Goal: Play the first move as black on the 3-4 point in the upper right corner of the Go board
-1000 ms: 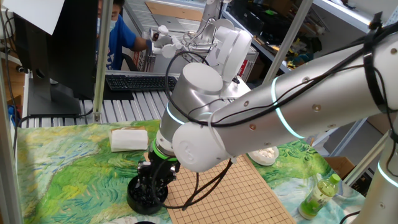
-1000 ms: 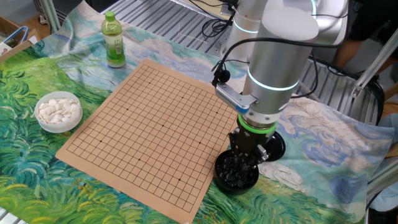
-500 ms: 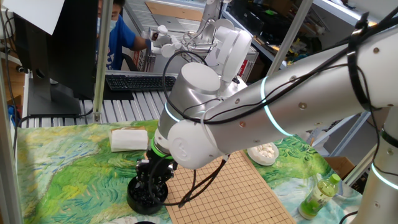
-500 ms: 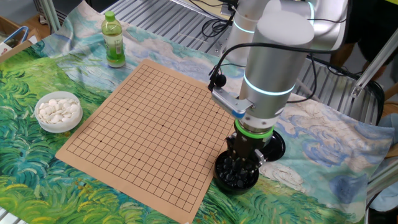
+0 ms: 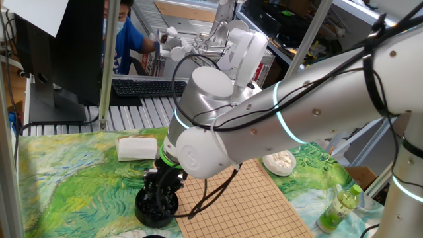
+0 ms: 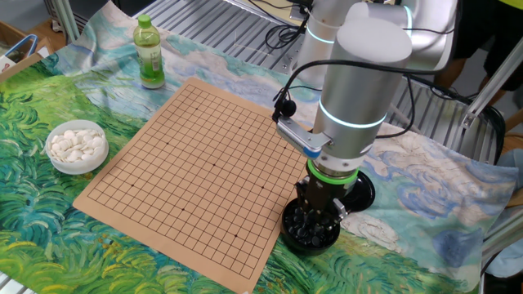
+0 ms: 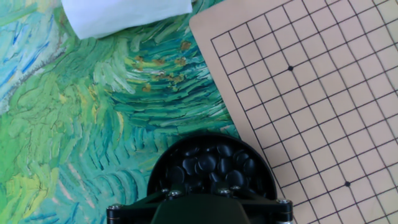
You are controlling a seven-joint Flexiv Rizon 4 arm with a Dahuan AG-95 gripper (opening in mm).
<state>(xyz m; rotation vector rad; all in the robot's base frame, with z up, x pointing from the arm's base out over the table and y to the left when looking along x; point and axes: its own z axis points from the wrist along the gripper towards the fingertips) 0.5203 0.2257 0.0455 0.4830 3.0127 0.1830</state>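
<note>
A black bowl [image 5: 156,208] full of glossy black stones [image 7: 208,163] stands on the cloth beside one edge of the Go board [image 6: 196,163]. It also shows in the other fixed view [image 6: 310,234]. My gripper [image 6: 319,216] points straight down, with its fingertips in among the stones [image 5: 162,193]. In the hand view only the gripper's dark body shows at the bottom edge, and the fingers are hidden. I cannot tell whether a stone is held. The board's grid [image 7: 311,93] bears no stones.
A white bowl of white stones [image 6: 76,147] sits off the board's far side. A green bottle [image 6: 148,53] stands by a corner. A white box [image 5: 137,147] lies on the cloth behind the black bowl. A black lid [image 6: 361,189] lies in front of the bowl.
The gripper has shifted slightly and sunk a little lower into the black bowl. Nothing else has moved.
</note>
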